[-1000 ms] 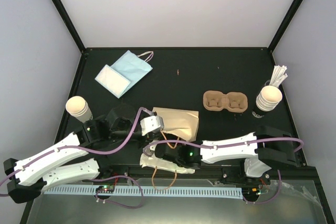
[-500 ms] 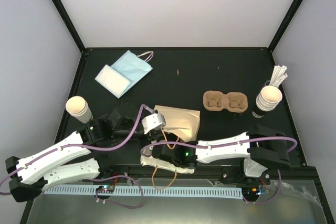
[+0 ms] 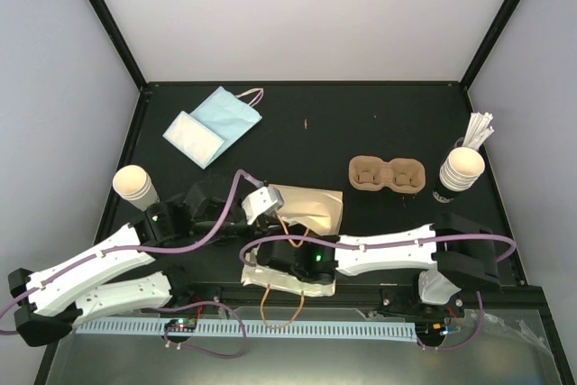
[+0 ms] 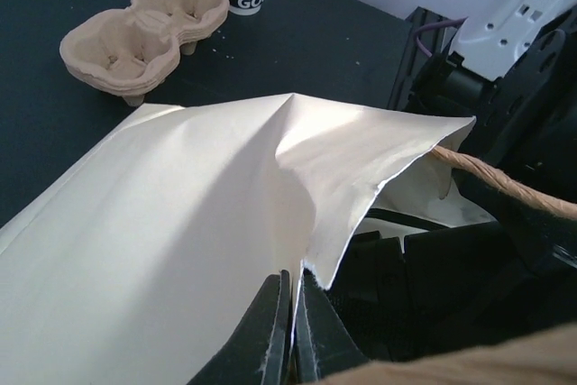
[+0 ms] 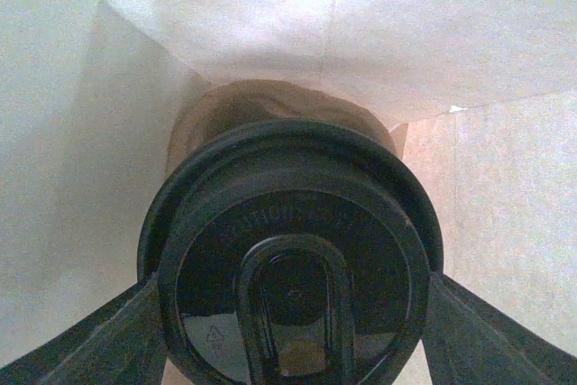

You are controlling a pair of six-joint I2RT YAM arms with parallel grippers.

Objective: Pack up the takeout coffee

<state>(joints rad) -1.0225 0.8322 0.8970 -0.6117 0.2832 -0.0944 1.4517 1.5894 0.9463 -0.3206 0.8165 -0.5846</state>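
Paper bag lies on its side on the black table, cream-tan, mouth toward the arm bases. Left gripper at the bag's left mouth corner: jaws pressed almost together, pinching the upper edge of the bag, that edge lifted so the mouth gapes. Right arm reaches into the mouth from the right; from above its gripper is hidden by the arm and the bag. Right wrist view looks into the bag's pale interior: right gripper has its jaws spread wide, one finger against each side of a black lid, clamping the takeout coffee. Past the lid shows the brown well of a pulp carrier, the cup lying base-first inside the bag, paper walls all round it. Whether the cup's base touches the bag's end, cannot tell. Beyond the bag to the right: a brown pulp two-cup carrier, both wells bare, well apart from the bag. Further right, a stack of cups with white sticks standing behind it. Left of the bag, past the left arm, a stack of nested paper cups stands upright. Far-left of the bag, a blue face mask overlaps a pale flat packet.
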